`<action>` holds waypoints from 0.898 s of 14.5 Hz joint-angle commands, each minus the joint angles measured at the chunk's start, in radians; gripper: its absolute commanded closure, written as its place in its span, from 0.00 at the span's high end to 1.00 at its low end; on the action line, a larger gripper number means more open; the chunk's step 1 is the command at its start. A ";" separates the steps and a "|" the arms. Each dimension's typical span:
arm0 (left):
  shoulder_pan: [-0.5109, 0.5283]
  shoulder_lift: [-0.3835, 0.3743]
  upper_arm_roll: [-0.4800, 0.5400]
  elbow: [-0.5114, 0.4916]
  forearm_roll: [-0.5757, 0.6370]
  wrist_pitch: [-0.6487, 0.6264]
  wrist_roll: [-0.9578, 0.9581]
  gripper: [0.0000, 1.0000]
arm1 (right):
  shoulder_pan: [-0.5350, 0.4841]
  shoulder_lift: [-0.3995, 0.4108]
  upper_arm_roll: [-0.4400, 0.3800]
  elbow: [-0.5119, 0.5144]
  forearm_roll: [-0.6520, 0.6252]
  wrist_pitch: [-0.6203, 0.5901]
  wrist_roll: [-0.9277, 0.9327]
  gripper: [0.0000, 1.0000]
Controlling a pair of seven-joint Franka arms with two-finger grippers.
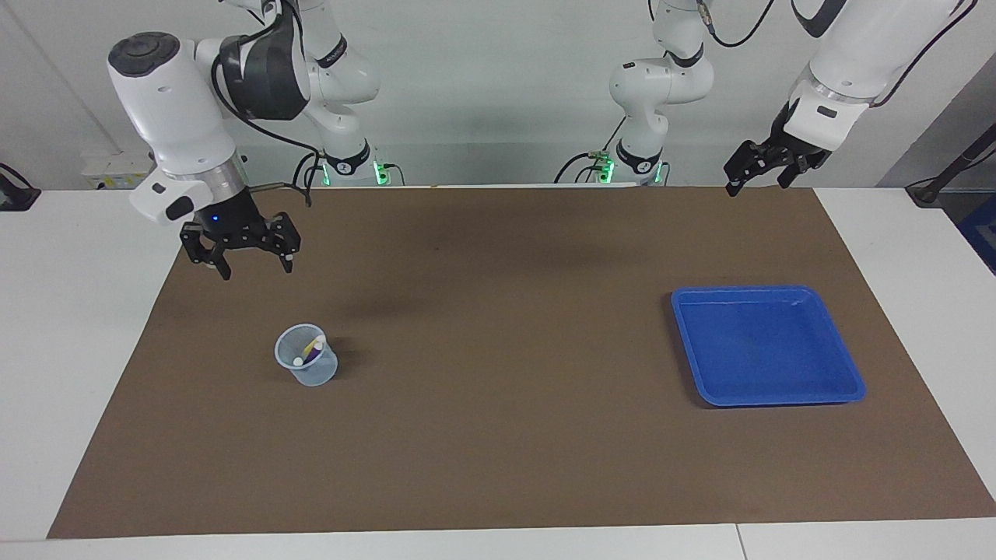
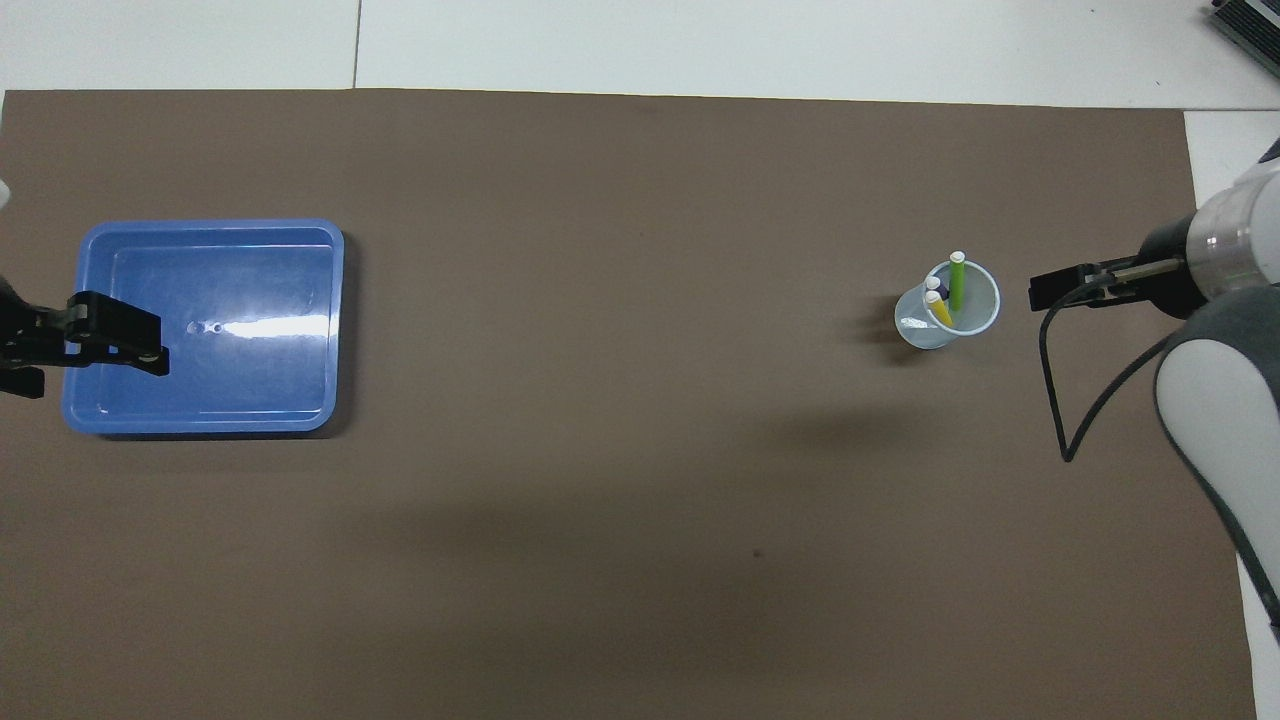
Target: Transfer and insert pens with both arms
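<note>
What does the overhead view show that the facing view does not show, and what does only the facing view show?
Only the overhead view shows the green pen standing in the clear cup with the yellow pen and purple pen. Only the facing view shows both arm bases. Both show the empty blue tray, the cup with pens, and both open claws.

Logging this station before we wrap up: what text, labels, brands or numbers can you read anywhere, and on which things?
No readable text in either view.
right gripper: no legible marking on its body.
cup, pens, blue tray, left gripper: no lettering visible.
</note>
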 commanded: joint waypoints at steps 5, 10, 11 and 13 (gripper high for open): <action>0.016 0.011 0.003 0.017 -0.003 -0.033 0.012 1.00 | -0.009 0.019 0.009 0.270 -0.085 -0.390 0.052 1.00; 0.019 0.008 0.000 0.016 -0.003 -0.022 0.035 1.00 | -0.013 -0.012 0.013 0.258 -0.030 -0.400 0.055 1.00; 0.019 0.006 0.001 0.014 -0.003 -0.017 0.077 1.00 | -0.016 -0.014 0.009 0.258 0.023 -0.398 0.067 1.00; 0.022 0.005 0.003 0.013 -0.003 -0.011 0.146 1.00 | -0.016 -0.020 0.007 0.244 0.030 -0.398 0.075 1.00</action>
